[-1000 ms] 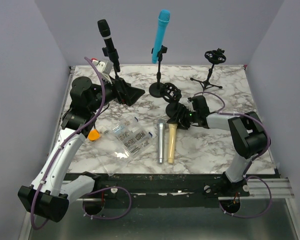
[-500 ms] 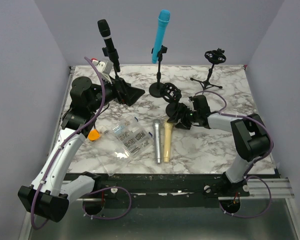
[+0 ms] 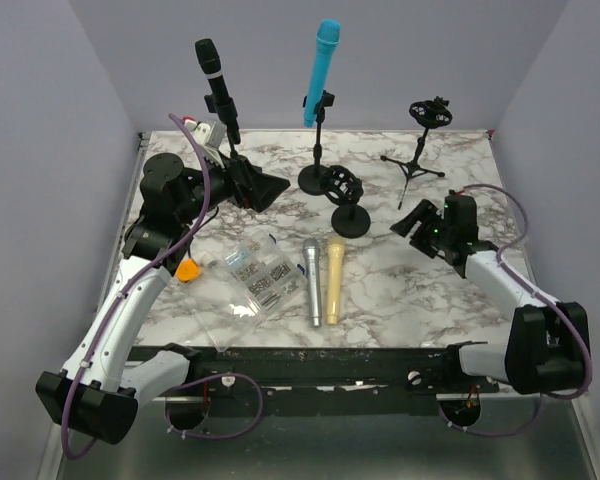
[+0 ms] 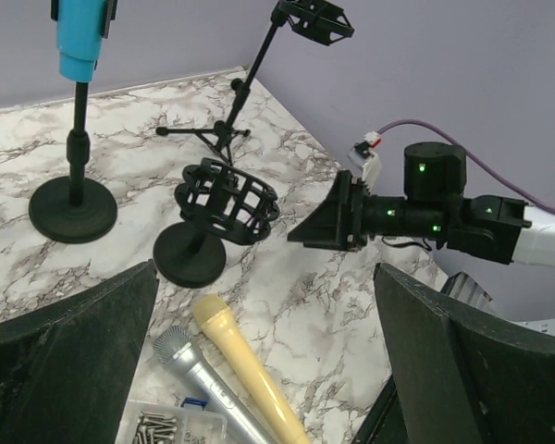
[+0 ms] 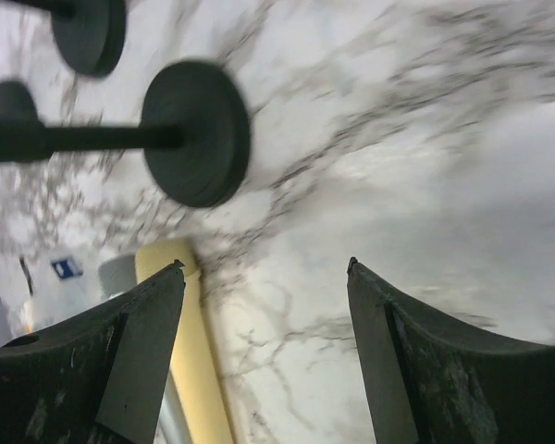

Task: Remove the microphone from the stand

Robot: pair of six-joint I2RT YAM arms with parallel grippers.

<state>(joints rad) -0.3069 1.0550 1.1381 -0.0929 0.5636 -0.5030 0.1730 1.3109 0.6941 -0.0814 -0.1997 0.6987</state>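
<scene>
A blue microphone [image 3: 322, 70] stands clipped in a round-based stand [image 3: 317, 180], its lower end also showing in the left wrist view [image 4: 81, 32]. A black microphone [image 3: 215, 85] sits in a stand at the back left, just behind my left gripper [image 3: 260, 188], which is open and empty [image 4: 265, 268]. A yellow microphone [image 3: 333, 280] and a silver microphone [image 3: 311, 282] lie side by side on the marble table [image 3: 420, 290]. My right gripper [image 3: 412, 222] hovers open and empty [image 5: 265, 263] to the right of them. The yellow microphone [image 5: 190, 351] lies some way to its left.
An empty shock-mount stand [image 3: 348, 200] stands right behind the lying microphones. A tripod stand [image 3: 425, 140] with an empty mount is at the back right. A clear box of screws [image 3: 260, 275], a plastic bag and an orange piece [image 3: 187, 270] lie at the front left.
My right gripper has opened and drawn back to the right, away from the yellow microphone's head. The yellow and silver microphones have slid a little left. The left arm has not moved.
</scene>
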